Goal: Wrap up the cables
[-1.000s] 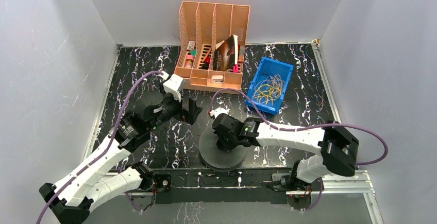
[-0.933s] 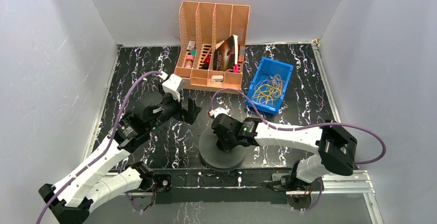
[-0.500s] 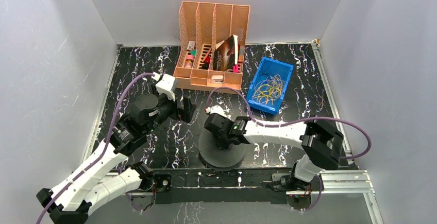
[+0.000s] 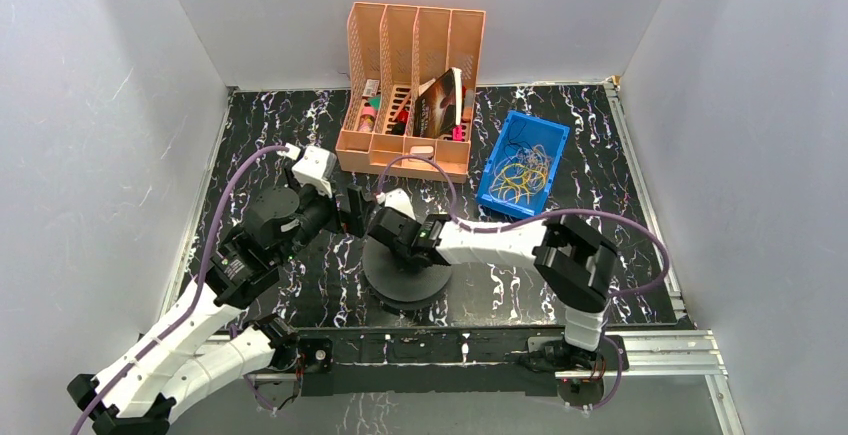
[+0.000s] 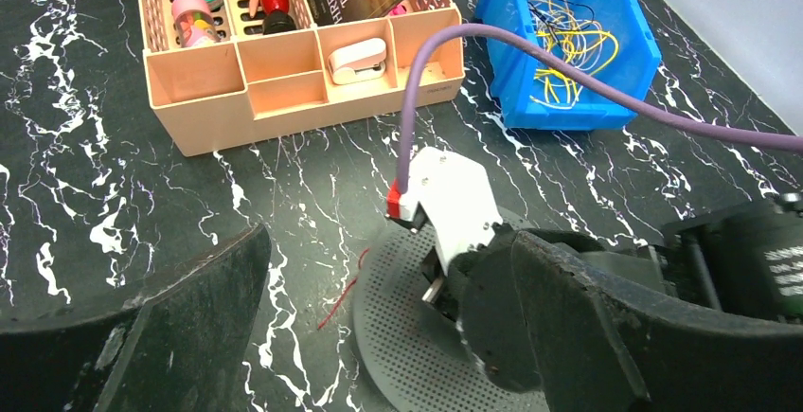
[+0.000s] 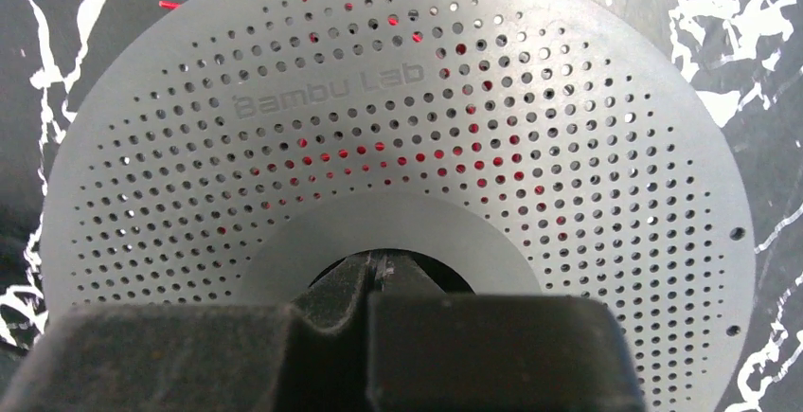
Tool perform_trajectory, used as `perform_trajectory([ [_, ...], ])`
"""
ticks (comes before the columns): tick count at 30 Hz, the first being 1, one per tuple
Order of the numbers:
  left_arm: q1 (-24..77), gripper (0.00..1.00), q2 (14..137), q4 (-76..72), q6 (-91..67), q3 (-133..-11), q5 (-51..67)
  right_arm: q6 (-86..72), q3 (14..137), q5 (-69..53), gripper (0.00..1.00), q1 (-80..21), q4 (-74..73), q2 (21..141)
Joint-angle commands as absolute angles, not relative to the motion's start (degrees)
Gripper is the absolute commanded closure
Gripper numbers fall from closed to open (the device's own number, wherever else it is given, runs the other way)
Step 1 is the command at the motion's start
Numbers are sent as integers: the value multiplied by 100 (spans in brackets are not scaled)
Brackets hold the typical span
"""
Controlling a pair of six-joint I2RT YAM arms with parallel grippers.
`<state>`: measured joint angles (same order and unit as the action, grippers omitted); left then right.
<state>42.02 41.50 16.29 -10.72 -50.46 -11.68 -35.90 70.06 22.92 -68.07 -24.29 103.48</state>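
**A:** Entry one, the spool?

**B:** Dark grey perforated spool (image 4: 405, 273), lying flat on the counter (image 4: 262, 127), low centre of the top view. It now sits further left and slightly higher in that frame than a second ago.

**A:** Entry two, right arm?

**B:** Right fingers (image 6: 376, 270) are pressed together with no gap, tips down in the spool's hub hole. I cannot tell whether anything thin is pinched between them. The arm has swung left along with the spool, and its elbow now stands nearer the middle of the frame.

**A:** Entry three, left arm?

**B:** Left fingers (image 4: 355, 212) are spread wide and carry nothing. They hang near the spool's upper-left rim. They have drawn back a little toward the left of the frame.

**A:** Entry four, cables?

**B:** Red cable (image 5: 339, 295): a loose end lies on the counter just off the spool's left edge in the left wrist view. Red windings show through the disc's holes in the right wrist view. Loose cables (image 5: 568, 38): a yellow, black and orange tangle inside the blue bin (image 5: 568, 116), right of centre in the top view and unmoved.

**A:** Entry five, the rest?

**B:** Peach organiser (image 4: 410, 162), upper centre against the back wall, in the same place as before.
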Motion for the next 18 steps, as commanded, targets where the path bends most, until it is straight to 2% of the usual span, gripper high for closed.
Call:
perform_trajectory([
  [1,4219,2,4019,1511,-1116,-4994,-1379,-3539,7592,2437,100,-6637,-2115,10702],
  [8,4219,2,3902,1583,-1151,-5017,-1730,-3453,8122,2465,100,-6356,-1999,11188],
  [18,4218,2,3715,1597,-1156,-5014,-1864,-3129,9556,2425,100,-5801,-2155,12038],
])
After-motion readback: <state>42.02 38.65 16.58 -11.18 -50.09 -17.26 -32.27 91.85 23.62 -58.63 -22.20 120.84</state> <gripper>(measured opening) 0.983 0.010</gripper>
